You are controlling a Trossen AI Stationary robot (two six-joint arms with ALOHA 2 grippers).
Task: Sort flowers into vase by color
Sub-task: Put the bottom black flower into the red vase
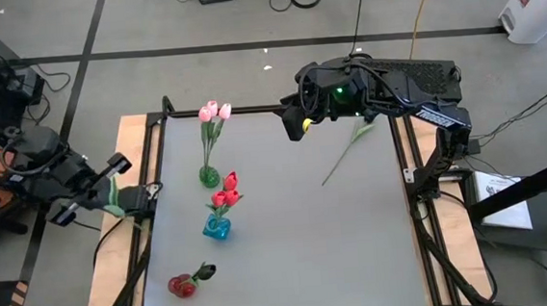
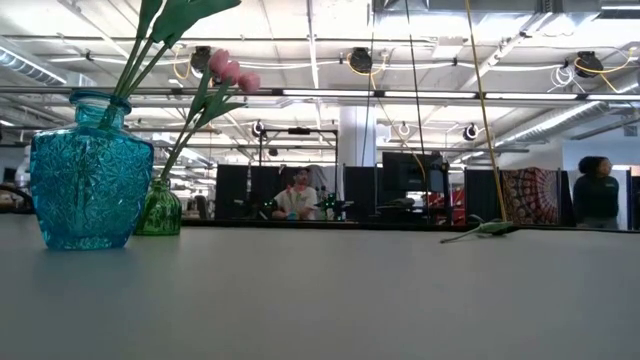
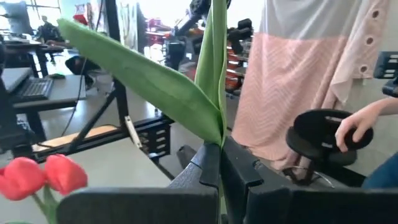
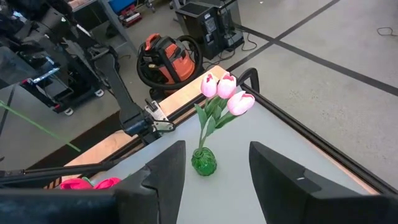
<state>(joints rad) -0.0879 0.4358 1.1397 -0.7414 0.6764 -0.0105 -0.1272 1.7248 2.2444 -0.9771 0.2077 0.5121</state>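
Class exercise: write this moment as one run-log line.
left gripper: shut on green-leaved flower stem, table's left edge | right gripper: open, empty, above far table | pink tulips: in green glass vase

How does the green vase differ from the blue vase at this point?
The green vase is smaller and holds pink tulips; the blue vase is wider and holds red tulips. In the high view the green vase stands farther from the red vase than the blue one does. Both stand upright on the table.
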